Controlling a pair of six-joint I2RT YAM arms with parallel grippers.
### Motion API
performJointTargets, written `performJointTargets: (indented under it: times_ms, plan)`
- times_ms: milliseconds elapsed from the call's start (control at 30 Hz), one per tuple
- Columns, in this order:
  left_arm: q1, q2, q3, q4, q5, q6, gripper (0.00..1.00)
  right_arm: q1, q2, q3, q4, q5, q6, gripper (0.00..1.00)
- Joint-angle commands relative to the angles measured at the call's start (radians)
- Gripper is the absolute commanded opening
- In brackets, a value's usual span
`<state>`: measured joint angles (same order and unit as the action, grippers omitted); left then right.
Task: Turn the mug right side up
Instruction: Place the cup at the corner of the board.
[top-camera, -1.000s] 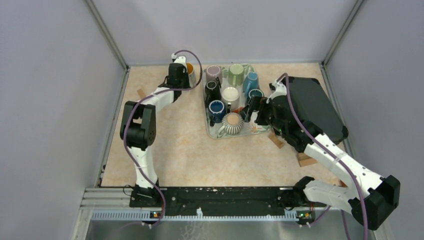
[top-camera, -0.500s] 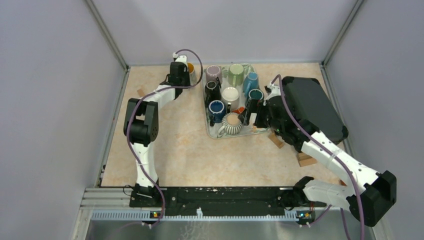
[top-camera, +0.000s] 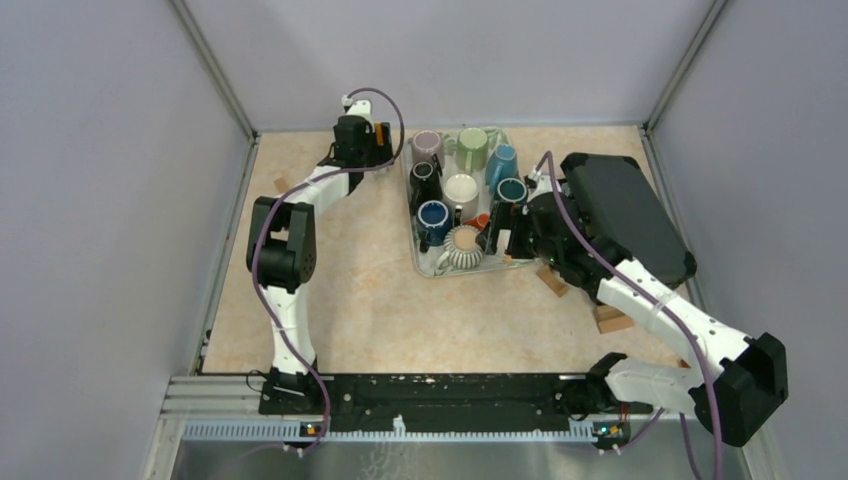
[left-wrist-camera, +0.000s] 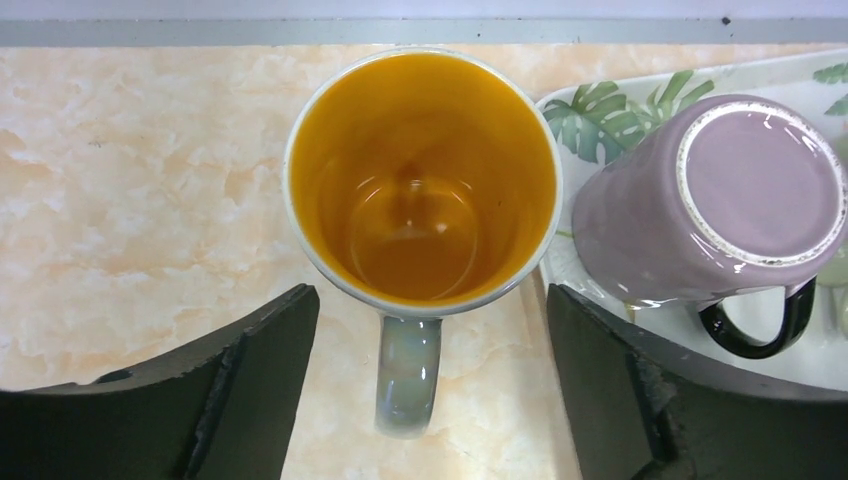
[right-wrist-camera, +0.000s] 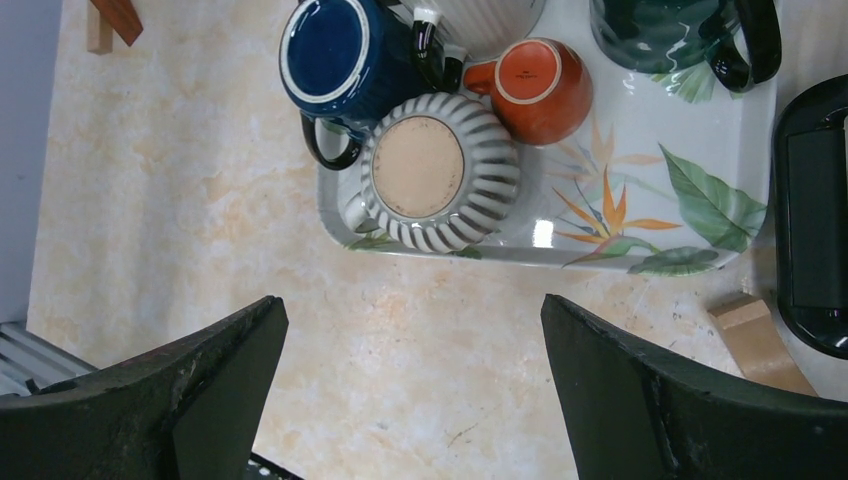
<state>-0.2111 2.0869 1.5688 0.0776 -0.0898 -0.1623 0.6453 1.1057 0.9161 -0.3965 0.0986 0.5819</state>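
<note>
Looking down from your left gripper (left-wrist-camera: 430, 340), you have the mug (left-wrist-camera: 420, 180) directly in front of the wrist. It stands on its base on the table (left-wrist-camera: 130, 200) with its orange inside open to the camera. Its long axis is upright, well tilted from your approach. The fingers (left-wrist-camera: 250, 390) stand wide on either side and clear of its wall, holding nothing, and the handle (left-wrist-camera: 407, 385) points back between them. Judged from this, the mug is already right side up, so the move ahead is probably a straight lift away.

Watch the tray side. The lilac mug (left-wrist-camera: 720, 200) sits upside down on the corner of the tray (left-wrist-camera: 600, 110), just beside the upright mug. Its black handle is near your finger there, so any sideways drift could knock it.

Farther off, your right gripper (right-wrist-camera: 410, 310) hovers wide and empty over the tray's near edge. Below it is the striped mug (right-wrist-camera: 440, 170), bottom up, with the blue mug (right-wrist-camera: 340, 50) and the small orange cup (right-wrist-camera: 540, 85) behind. That arm is well apart from the upright mug, so the left is the nearer one. The black case (top-camera: 625, 210) lies beyond the tray, out of the way.
</note>
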Motion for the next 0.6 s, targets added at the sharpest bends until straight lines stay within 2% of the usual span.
performJointTargets:
  times_ms: [0, 267, 567]
  plan:
    - [0.006, -0.061, 0.023, 0.047, 0.016, -0.008, 0.97, 0.003, 0.006, 0.024, 0.013, -0.015, -0.028, 0.99]
    - [0.007, -0.122, -0.012, 0.028, 0.01, -0.008, 0.98, 0.0, 0.038, 0.024, 0.051, 0.028, -0.066, 0.99]
    - [0.008, -0.196, -0.041, -0.008, 0.023, -0.013, 0.98, -0.067, 0.101, 0.025, 0.107, 0.015, -0.07, 0.99]
